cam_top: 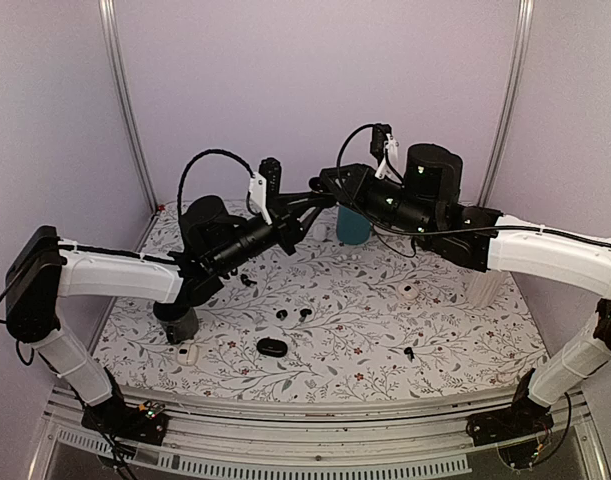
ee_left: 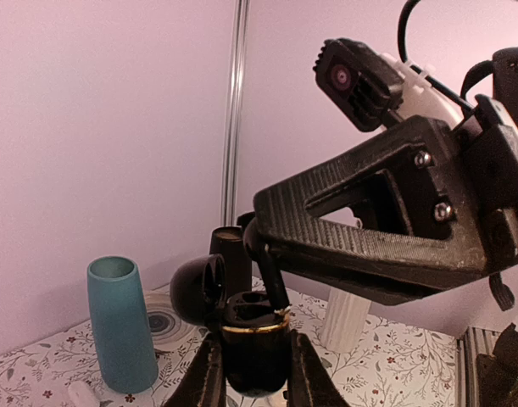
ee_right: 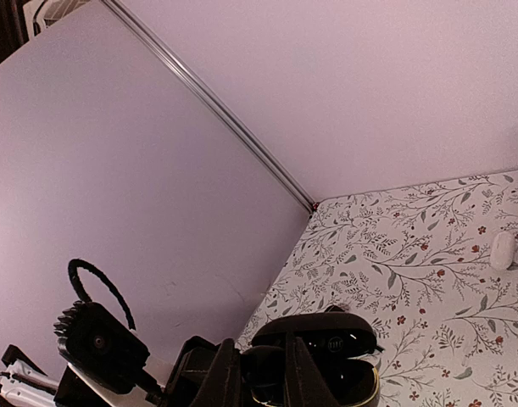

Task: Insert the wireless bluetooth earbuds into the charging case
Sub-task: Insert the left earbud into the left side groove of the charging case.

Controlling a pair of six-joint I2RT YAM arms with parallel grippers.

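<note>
My left gripper (ee_left: 254, 377) is shut on a black charging case (ee_left: 255, 349) with a gold rim, held upright in the air with its lid (ee_left: 197, 288) swung open. My right gripper (ee_right: 260, 380) is shut on a black earbud (ee_right: 260, 373), and its tip reaches down into the case's open top (ee_left: 275, 284). In the top view the two grippers meet mid-air, left (cam_top: 303, 210) and right (cam_top: 330, 187). Two more black earbuds (cam_top: 282, 314) (cam_top: 305, 313) lie on the floral mat.
On the mat are a closed black case (cam_top: 270, 347), a white case (cam_top: 189, 354), a white item (cam_top: 409, 291), a small black piece (cam_top: 409, 353), a teal cup (cam_top: 352, 228), a white ribbed vase (cam_top: 483, 288) and a dark cup (cam_top: 180, 322).
</note>
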